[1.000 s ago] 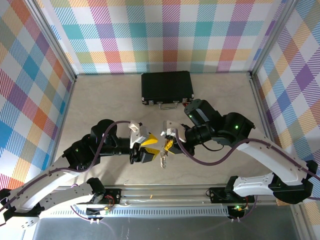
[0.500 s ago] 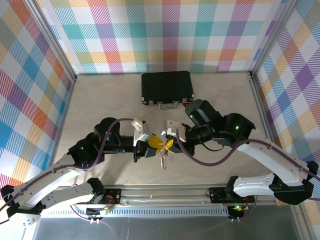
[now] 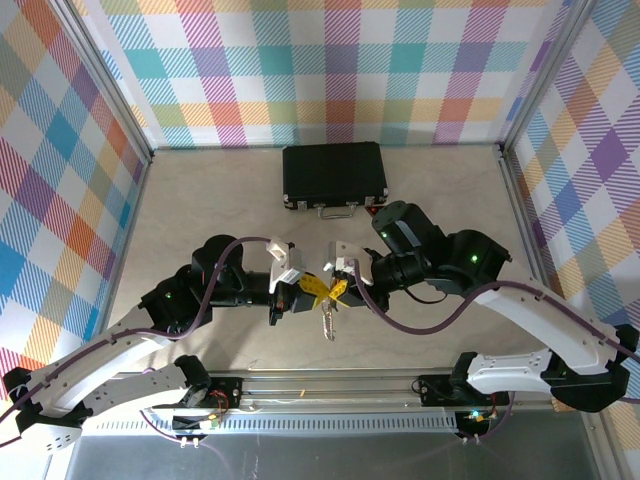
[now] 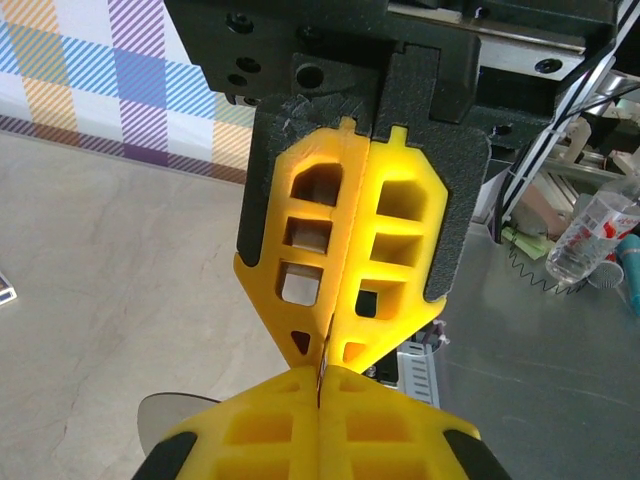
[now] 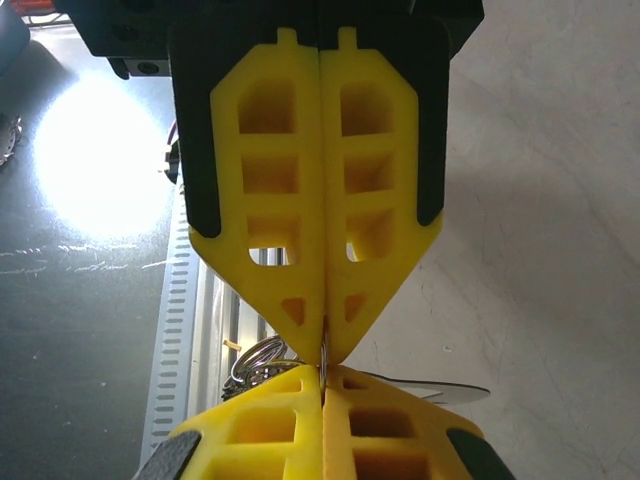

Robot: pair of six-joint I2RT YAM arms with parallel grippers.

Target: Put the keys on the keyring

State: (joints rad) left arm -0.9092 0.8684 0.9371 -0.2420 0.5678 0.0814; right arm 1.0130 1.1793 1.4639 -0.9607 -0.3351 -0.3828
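The left gripper (image 3: 303,290) and right gripper (image 3: 336,288) meet tip to tip, both clamped on the keyring (image 5: 255,362). The key (image 3: 327,323) dangles at 6 o'clock. The black case (image 3: 334,175) sits at 12 o'clock, well apart, with open table (image 3: 200,200) at 9 o'clock.

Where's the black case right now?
In the top view the black case lies at the far middle of the table, beyond the left gripper and right gripper, which meet tip to tip.
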